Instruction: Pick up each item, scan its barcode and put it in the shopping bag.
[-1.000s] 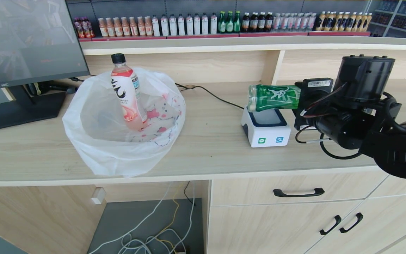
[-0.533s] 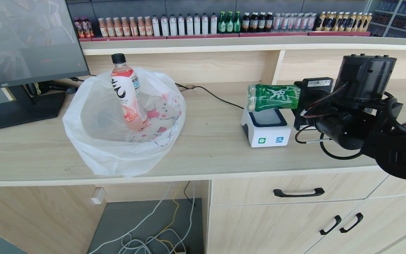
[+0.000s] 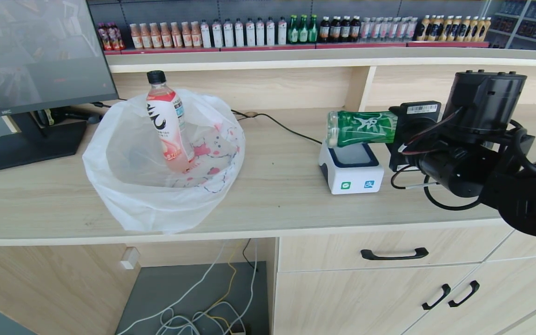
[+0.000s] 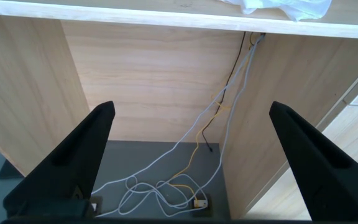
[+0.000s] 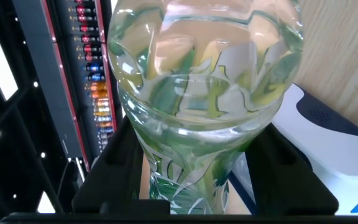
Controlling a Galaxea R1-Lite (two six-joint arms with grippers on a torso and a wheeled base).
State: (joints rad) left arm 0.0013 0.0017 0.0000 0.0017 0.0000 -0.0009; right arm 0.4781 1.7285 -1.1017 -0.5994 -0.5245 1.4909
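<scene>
White box-shaped barcode scanner [image 3: 351, 173] is sitting on the wooden counter [image 3: 272, 204], a black cable [image 3: 278, 123] trailing behind it. Well left of the scanner, a translucent white shopping bag [image 3: 123, 186] is holding a pink-labelled bottle [image 3: 168, 125]; bare counter is lying between. The right gripper [image 3: 396, 128] is clamping a green-labelled bottle [image 3: 361, 128] sideways just above the scanner. The left gripper [image 4: 191, 162] is gaping wide, empty, beneath the counter edge.

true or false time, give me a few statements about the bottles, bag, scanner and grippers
1. The green bottle lies sideways in the right gripper, over the scanner. True.
2. The pink bottle lies on the counter beside the bag. False: it stands inside the bag.
3. The left gripper is open. True.
4. The monitor is right of the scanner. False: it is on the left, past the bag.
</scene>
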